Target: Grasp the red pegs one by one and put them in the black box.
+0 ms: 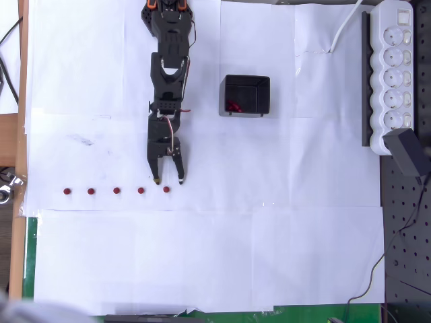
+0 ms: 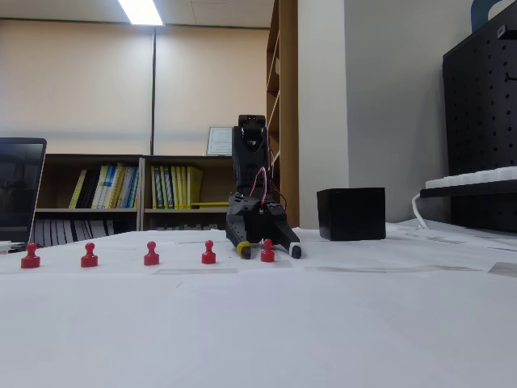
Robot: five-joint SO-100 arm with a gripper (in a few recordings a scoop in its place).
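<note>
Several red pegs stand in a row on the white paper, from the leftmost peg [image 1: 66, 191] [image 2: 31, 256] to the rightmost peg [image 1: 166, 190] [image 2: 267, 251]. My black gripper [image 1: 169, 180] [image 2: 270, 252] is open and lowered just behind that rightmost peg, its fingertips stopping short of it just above the paper. The black box [image 1: 246, 95] [image 2: 350, 213] sits up and to the right of the arm in the overhead view. Small red pegs [image 1: 233, 106] lie inside the box.
A white power strip [image 1: 395, 74] on a black rail lies along the right edge in the overhead view, with a black pegboard [image 1: 404, 229] below it. White paper [image 1: 202, 256] covers the table. A laptop [image 2: 18, 190] stands at the left of the fixed view.
</note>
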